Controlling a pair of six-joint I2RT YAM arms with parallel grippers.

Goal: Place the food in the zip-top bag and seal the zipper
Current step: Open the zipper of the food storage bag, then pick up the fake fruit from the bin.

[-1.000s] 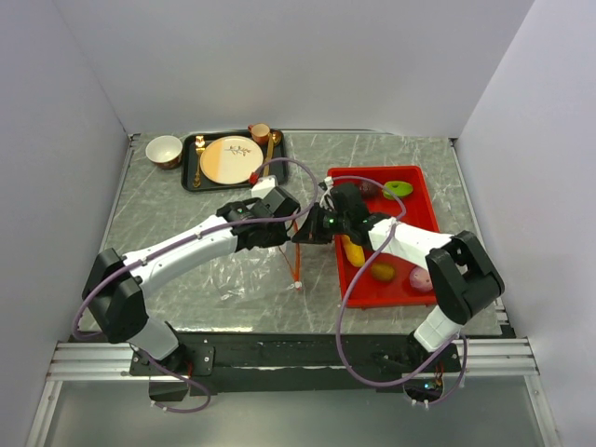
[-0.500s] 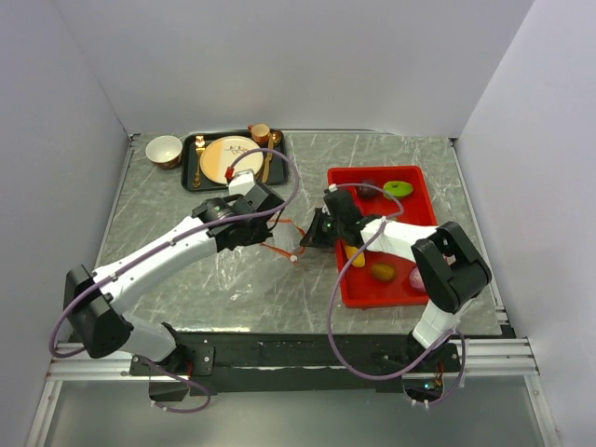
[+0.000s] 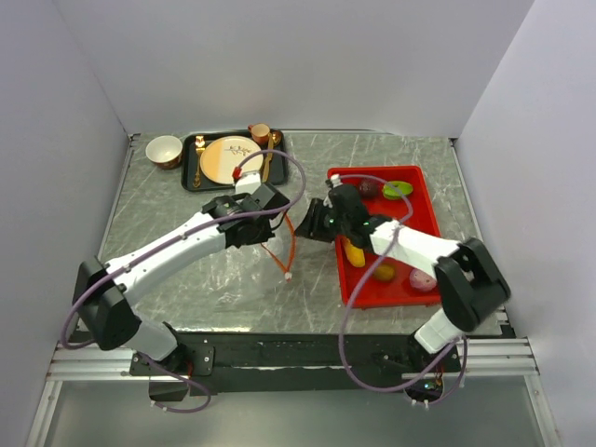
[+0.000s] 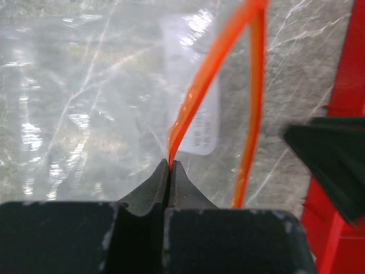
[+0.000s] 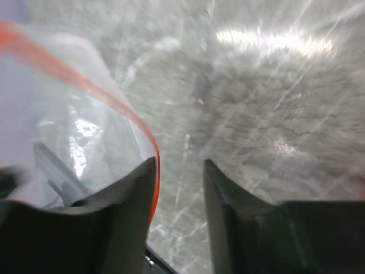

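Far L on the worktop: a cream bowl, and just beside it a black tray w/ a cream plate, a small cup and gold cutlery.

L arm reaches in toward the centre. The L tool has its jaws pressed together, clamped on the zipper. From the wrist cam I see the orange strip rising straight out of the pinch. A second run of the strip hangs beside it, so the mouth looks parted there.

The zip-top bag hangs from the L tool, centre, below and L of the tools. It's clear, w/ a white label showing through. In the top view the zipper runs from betw. the two tools down toward me, its pale end hanging above the worktop. I can't see any piece inside the bag.

The R tool sits just R of the zipper, jaws apart. The orange strip curves past the inner side of one finger. Touching or not, can't tell.

R side: red tray holds the food: yellow piece, dark purple piece, green piece, brownish-orange piece, pink-purple piece. The R arm partly covers the tray's L side.
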